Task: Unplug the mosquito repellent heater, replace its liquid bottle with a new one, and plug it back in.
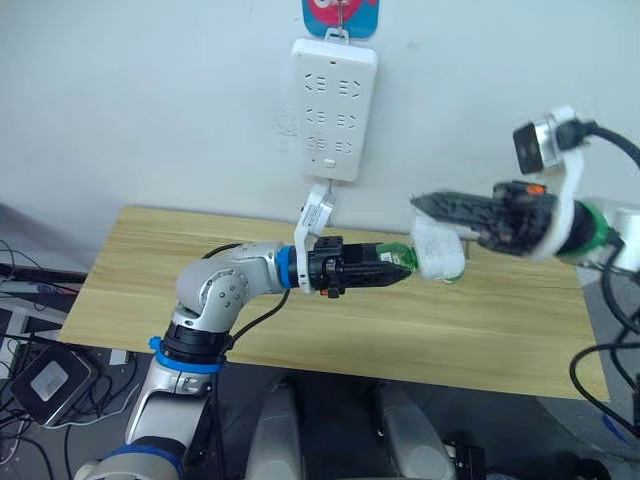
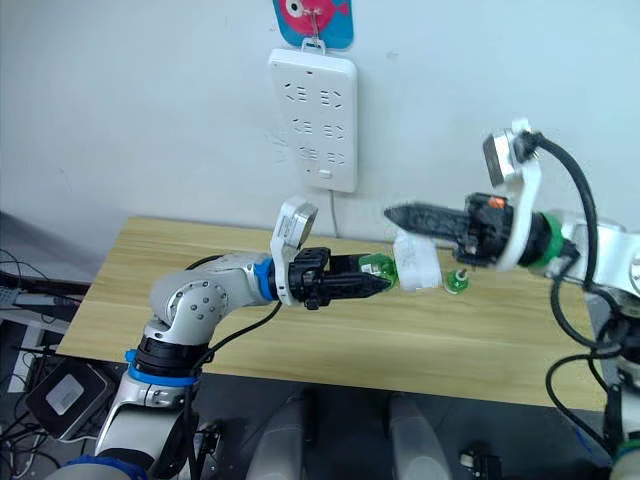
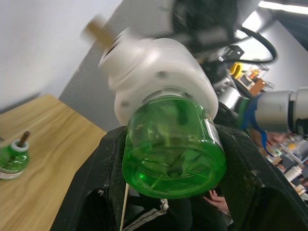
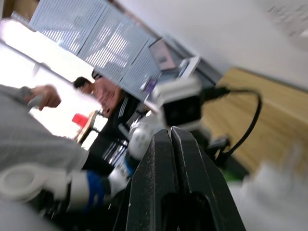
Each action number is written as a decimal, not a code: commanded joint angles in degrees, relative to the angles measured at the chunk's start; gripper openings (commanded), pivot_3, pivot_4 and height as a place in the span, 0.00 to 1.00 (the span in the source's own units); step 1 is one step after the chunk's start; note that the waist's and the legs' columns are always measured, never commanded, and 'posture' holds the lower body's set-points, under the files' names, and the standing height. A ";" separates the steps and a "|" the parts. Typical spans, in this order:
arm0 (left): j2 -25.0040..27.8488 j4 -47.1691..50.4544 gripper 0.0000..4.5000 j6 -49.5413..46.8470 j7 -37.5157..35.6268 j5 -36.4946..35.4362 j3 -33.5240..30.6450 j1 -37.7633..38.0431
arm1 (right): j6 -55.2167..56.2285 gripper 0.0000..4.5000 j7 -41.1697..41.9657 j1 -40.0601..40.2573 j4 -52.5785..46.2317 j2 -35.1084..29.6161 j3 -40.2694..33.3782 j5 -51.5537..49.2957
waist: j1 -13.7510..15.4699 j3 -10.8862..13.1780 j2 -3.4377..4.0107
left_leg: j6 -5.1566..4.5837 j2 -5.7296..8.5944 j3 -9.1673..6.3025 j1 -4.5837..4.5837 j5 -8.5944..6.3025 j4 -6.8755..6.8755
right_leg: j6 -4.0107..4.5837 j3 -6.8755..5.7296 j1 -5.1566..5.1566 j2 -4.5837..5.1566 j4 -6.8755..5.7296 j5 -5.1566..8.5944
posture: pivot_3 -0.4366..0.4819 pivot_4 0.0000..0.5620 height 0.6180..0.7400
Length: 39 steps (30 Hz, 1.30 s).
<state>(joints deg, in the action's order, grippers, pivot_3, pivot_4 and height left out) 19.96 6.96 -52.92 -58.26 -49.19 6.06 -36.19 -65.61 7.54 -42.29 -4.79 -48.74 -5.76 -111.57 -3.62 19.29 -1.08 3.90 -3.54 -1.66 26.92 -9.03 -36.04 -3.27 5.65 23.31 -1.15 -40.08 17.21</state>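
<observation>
Above the table (image 1: 300, 330), toward its back edge, the left end effector (image 1: 400, 262) pinches a green liquid bottle (image 3: 174, 147) screwed into the mosquito repellent heater (image 1: 437, 250). The right end effector (image 1: 425, 205), fingers pressed together, sits just above the heater. A second green bottle (image 2: 458, 281) stands near the table's back edge.

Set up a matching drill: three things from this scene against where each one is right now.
Things:
1. power strip
2. heater
3. loose green bottle

Places:
A. standing on the table
B. hanging on the wall
C. joined to the held green bottle in the left claw

Pairs: 1-B, 2-C, 3-A
</observation>
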 commanded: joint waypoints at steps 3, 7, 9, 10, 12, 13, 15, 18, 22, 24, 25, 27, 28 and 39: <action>0.70 3.78 0.50 0.21 -1.62 -1.71 -0.42 0.66 | -0.81 0.01 -0.75 -4.50 5.05 -1.33 0.59 7.97 | 0.36 0.00 0.00 | 0.00 0.03 -0.01 0.02 0.00 0.02 | 0.00 -0.04 0.00 0.06 0.00 0.00 | 0.39 0.45 1.00; 0.93 4.64 0.50 -1.05 -1.51 -3.04 -0.86 0.75 | -3.61 0.01 6.22 -2.62 5.28 -1.37 1.20 15.70 | 0.40 0.00 0.01 | 0.00 0.04 -0.01 0.02 -0.01 0.07 | 0.01 -0.07 0.01 0.08 0.02 0.00 | 0.40 0.46 1.00; 0.63 4.59 0.50 -1.44 -0.65 -3.56 -1.31 0.69 | -4.17 0.01 8.68 0.06 3.67 -0.80 1.48 19.10 | 0.44 -0.01 0.00 | 0.00 0.04 -0.03 0.01 -0.01 0.09 | 0.01 -0.10 0.01 0.08 0.02 0.00 | 0.40 0.46 1.00; 0.27 4.22 0.50 -1.56 0.22 -3.76 -1.72 0.57 | -4.37 0.01 8.56 1.18 3.08 -0.24 1.35 19.76 | 0.43 -0.01 0.01 | 0.00 0.04 -0.04 0.02 -0.01 0.09 | 0.01 -0.11 0.01 0.08 0.02 0.00 | 0.40 0.46 1.00; -0.49 3.42 0.50 -2.44 2.04 -4.65 -2.83 0.19 | -5.03 0.01 8.53 3.23 1.34 0.49 0.44 19.05 | 0.38 -0.01 0.00 | 0.00 0.04 -0.03 0.02 -0.01 0.06 | 0.01 -0.09 0.01 0.09 -0.01 0.00 | 0.41 0.47 1.00; -0.78 2.87 0.50 -2.97 2.92 -5.04 -3.51 -0.03 | -5.73 0.01 8.34 4.79 -0.22 0.31 -0.31 16.50 | 0.38 -0.01 0.00 | 0.00 0.05 -0.01 0.02 0.00 0.04 | 0.01 -0.08 0.01 0.10 -0.02 0.00 | 0.41 0.48 1.00; -1.06 2.21 0.50 -3.62 3.94 -5.45 -4.34 -0.24 | -6.70 0.01 8.38 7.05 -2.51 -0.45 -1.32 12.57 | 0.37 -0.01 0.00 | 0.00 0.05 -0.01 0.01 0.00 0.00 | 0.01 -0.07 0.01 0.10 -0.06 0.00 | 0.41 0.48 1.00; -0.65 1.64 0.50 -3.24 3.84 -4.95 -4.33 -0.07 | -7.52 0.01 8.85 9.72 -4.80 -2.49 -2.26 9.32 | 0.38 -0.01 0.00 | 0.00 0.06 -0.01 0.01 0.00 -0.01 | 0.00 -0.07 0.01 0.10 -0.10 0.00 | 0.41 0.48 1.00; -0.28 0.54 0.50 -2.46 3.62 -3.79 -3.99 -0.41 | -8.37 0.01 10.22 12.51 -6.16 -5.73 -2.94 6.26 | 0.37 -0.01 0.00 | -0.01 0.06 0.00 -0.01 0.00 -0.03 | 0.00 -0.05 -0.01 0.10 -0.11 0.00 | 0.40 0.48 1.00; -0.08 0.05 0.50 -1.89 3.57 -2.97 -3.69 -0.64 | -8.32 0.01 10.72 13.43 -6.98 -7.20 -2.95 4.34 | 0.37 -0.01 0.00 | -0.01 0.07 0.00 -0.01 0.00 -0.03 | 0.00 -0.05 -0.01 0.10 -0.11 0.00 | 0.40 0.48 1.00; 0.14 -0.16 0.50 -1.38 3.43 -2.12 -3.20 -0.69 | -7.98 0.01 10.79 13.90 -7.46 -8.28 -2.83 1.83 | 0.37 -0.01 0.00 | -0.01 0.07 0.01 -0.01 0.00 -0.03 | 0.00 -0.05 -0.01 0.10 -0.11 0.00 | 0.40 0.48 1.00; 0.38 -0.55 0.50 -0.24 3.55 -0.18 -2.17 -0.65 | -7.65 0.01 12.43 14.44 -8.73 -9.83 -2.92 -0.98 | 0.37 -0.01 0.00 | -0.01 0.07 0.01 -0.01 0.00 -0.03 | 0.00 -0.05 -0.01 0.10 -0.11 0.00 | 0.40 0.48 1.00; 0.46 -0.72 0.50 0.21 3.54 0.42 -1.87 -0.62 | -7.43 0.01 13.06 14.53 -9.16 -10.24 -2.82 -1.43 | 0.37 -0.01 0.00 | -0.01 0.07 0.01 -0.01 0.00 -0.03 | 0.00 -0.05 -0.01 0.10 -0.11 0.00 | 0.40 0.49 1.00; -0.15 1.17 0.50 0.54 4.34 0.98 0.75 0.28 | -3.76 0.01 11.79 9.59 -6.43 -3.49 -2.04 -1.43 | 0.25 -0.01 0.00 | -0.01 0.06 0.00 -0.02 0.01 -0.04 | 0.00 -0.04 -0.01 0.09 -0.11 0.00 | 0.38 0.49 1.00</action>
<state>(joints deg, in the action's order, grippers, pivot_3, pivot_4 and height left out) 19.92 6.44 -50.83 -54.25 -50.17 2.90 -36.65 -73.07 18.51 -30.25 -10.59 -53.42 -5.12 -109.04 -3.37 19.28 -1.08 3.89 -3.48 -1.66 26.91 -9.02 -36.08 -3.27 5.60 23.30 -1.06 -40.19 17.20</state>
